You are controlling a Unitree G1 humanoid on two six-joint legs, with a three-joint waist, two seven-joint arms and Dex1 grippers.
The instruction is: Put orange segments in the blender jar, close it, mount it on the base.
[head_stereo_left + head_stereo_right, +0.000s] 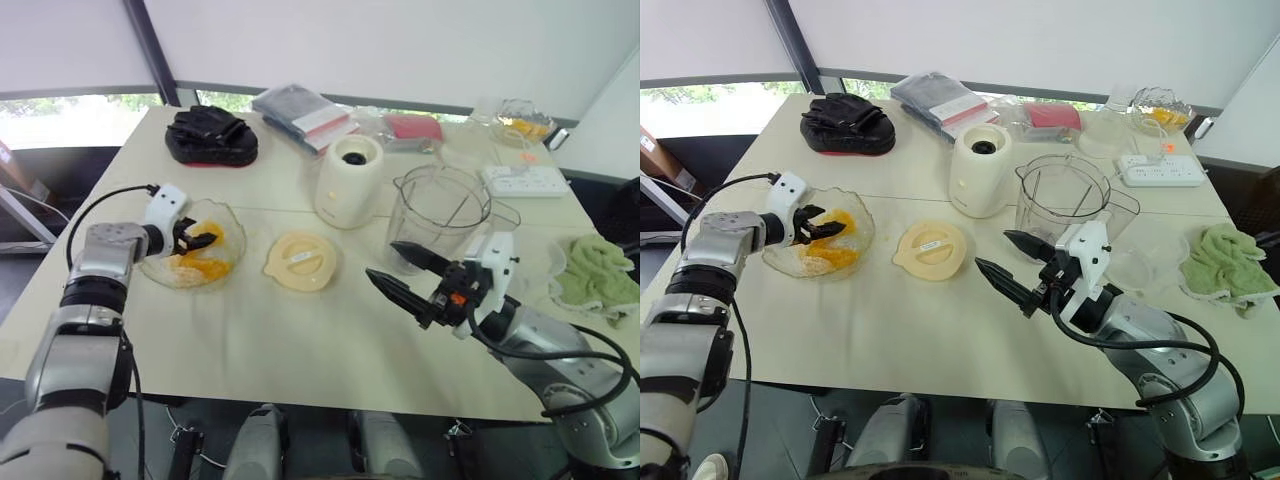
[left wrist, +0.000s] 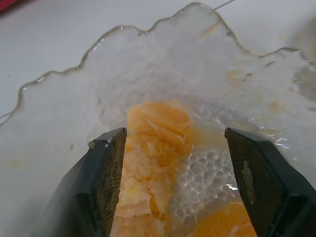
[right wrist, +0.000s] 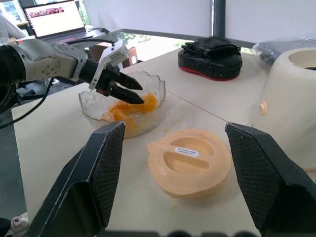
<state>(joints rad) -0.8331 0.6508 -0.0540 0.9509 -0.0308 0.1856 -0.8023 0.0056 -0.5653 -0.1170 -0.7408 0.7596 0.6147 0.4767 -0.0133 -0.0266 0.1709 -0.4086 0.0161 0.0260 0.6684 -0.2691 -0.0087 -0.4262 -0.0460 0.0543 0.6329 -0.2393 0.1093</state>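
Bowl [image 2: 98,84] around left claw [image 2: 175,137]: clear glossy glass, pebbled floor; orange segments [image 2: 158,133] wet, pulpy. Lid [image 3: 190,160] ahead of right claw [image 3: 174,129]: matt cream plastic. Desk [image 1: 300,340] matt, smooth.

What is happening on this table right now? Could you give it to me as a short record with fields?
Glass bowl: holds orange segments, on the table
Left gripper: open, one finger on either side of a segment in the bowl
Right gripper: open, empty, over the table
Blender jar: upright, looks empty, uncovered
Lid: flat on the table, between bowl and jar
Base: behind the lid, nothing mounted
Stage: no segments in the jar yet
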